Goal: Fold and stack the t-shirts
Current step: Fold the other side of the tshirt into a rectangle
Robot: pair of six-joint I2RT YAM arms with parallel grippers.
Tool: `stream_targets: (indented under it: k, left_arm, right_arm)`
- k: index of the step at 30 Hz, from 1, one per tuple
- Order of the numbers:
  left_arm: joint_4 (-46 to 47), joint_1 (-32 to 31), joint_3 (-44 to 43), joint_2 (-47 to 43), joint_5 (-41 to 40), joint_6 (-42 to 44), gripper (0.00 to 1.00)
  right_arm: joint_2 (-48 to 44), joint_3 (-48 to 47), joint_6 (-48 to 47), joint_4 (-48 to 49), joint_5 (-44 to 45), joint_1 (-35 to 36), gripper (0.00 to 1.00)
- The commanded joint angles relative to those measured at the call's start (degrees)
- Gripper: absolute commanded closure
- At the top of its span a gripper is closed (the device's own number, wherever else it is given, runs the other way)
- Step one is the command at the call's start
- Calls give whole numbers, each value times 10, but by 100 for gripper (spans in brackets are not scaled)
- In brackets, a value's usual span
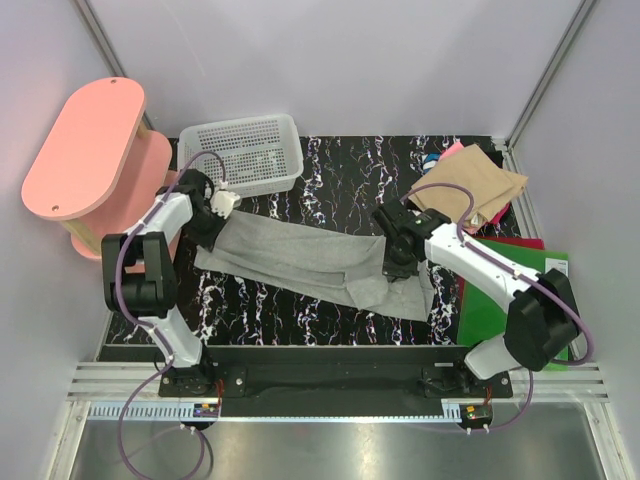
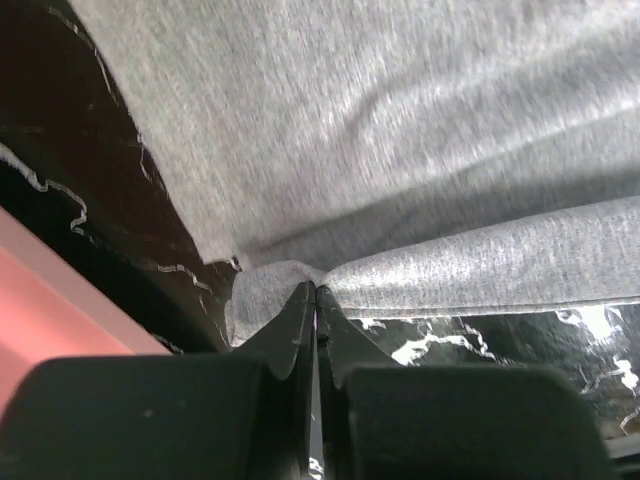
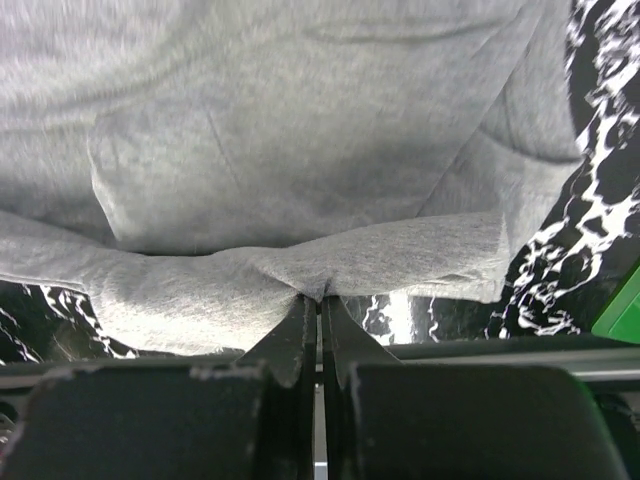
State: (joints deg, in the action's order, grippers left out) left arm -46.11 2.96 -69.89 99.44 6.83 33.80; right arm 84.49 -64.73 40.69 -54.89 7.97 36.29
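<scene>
Left pincer (image 2: 315, 291) and right pincer (image 3: 320, 299) each clamp an edge of the grey shirt (image 1: 300, 262) stretched across the black table (image 1: 330, 175), with the white basket (image 1: 245, 150), tan shirt (image 1: 470, 190) and green board (image 1: 490, 300) nearby.

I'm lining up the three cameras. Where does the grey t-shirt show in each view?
Top external: grey t-shirt stretched across the middle, between both arms.
Left wrist: grey t-shirt fills the upper frame, edge pinched by the left gripper.
Right wrist: grey t-shirt fills the upper frame, edge pinched by the right gripper.
Shared landmark: black marbled tabletop, in all three.
</scene>
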Motion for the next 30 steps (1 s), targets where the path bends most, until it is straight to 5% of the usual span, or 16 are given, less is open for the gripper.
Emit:
stream_targets:
  k: [1,3,5,11,19,23,30]
  left_arm:
    - [12,-2,-31,27,-15,-8,89]
    - [18,-2,-32,37,-26,-7,78]
    - [28,-2,-31,42,-44,-8,55]
    - [47,-2,-36,9,-92,-11,29]
    - [0,-66,-10,-134,-97,-33,27]
    - [-10,-145,61,-173,-76,-40,26]
    - [29,-158,101,-81,-85,-49,31]
  right_arm:
    - [21,-32,-33,31,4,-30,100]
    - [33,-40,-40,40,-1,-47,100]
    - [57,-49,-51,46,-7,-60,100]
    - [131,-88,-70,59,-15,-74,99]
    - [199,-146,-95,61,-28,-106,95]
    - [221,-164,-104,61,-30,-127,70]
    - [230,-206,-112,44,-25,-147,32]
